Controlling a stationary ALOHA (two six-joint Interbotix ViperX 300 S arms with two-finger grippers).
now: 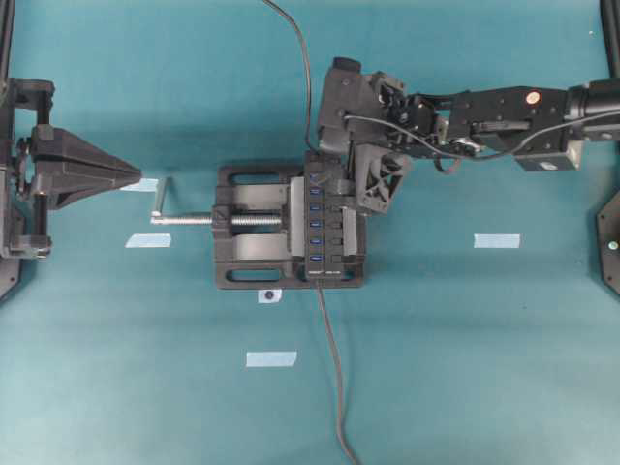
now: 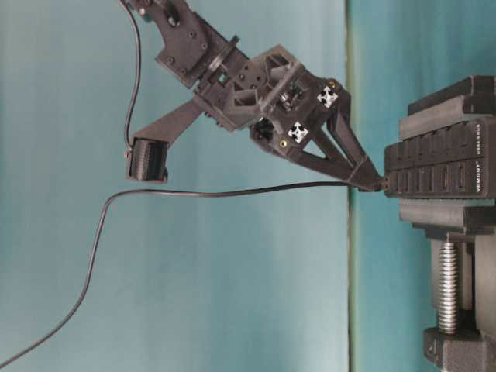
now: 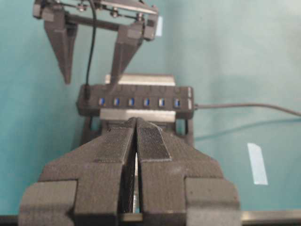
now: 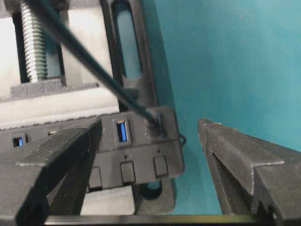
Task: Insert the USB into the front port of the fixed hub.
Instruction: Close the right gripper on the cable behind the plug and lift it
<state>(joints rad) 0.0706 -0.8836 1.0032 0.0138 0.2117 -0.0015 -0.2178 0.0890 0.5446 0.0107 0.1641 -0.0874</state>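
In the overhead view the fixed hub [image 1: 321, 229] sits clamped in a black vise [image 1: 254, 227] with a silver screw [image 1: 215, 220] sticking out toward the left gripper [image 1: 136, 175]. That gripper's fingers meet in a point, well apart from the vise. The right gripper [image 1: 360, 184] hangs over the hub's far end, where a thin black cable [image 1: 294, 48] runs in from the top edge; a thicker grey cable [image 1: 334, 378] leaves the hub's other end. Strips of pale tape [image 1: 271, 358] lie on the teal table [image 1: 484, 368].

From table level the right gripper's fingers taper to the hub's end face, with the thin cable running in between them; whether they touch the hub is hard to tell here.

The left wrist view shows the left jaws pressed together with nothing between them, and the hub's row of blue ports beyond.

In the right wrist view the right jaws stand wide apart and grip nothing. Between them (nearer the right finger) the USB [image 4: 157, 123] sits seated in the hub's end port, its cable slanting away up-left, just beside an empty blue port [image 4: 122, 130].
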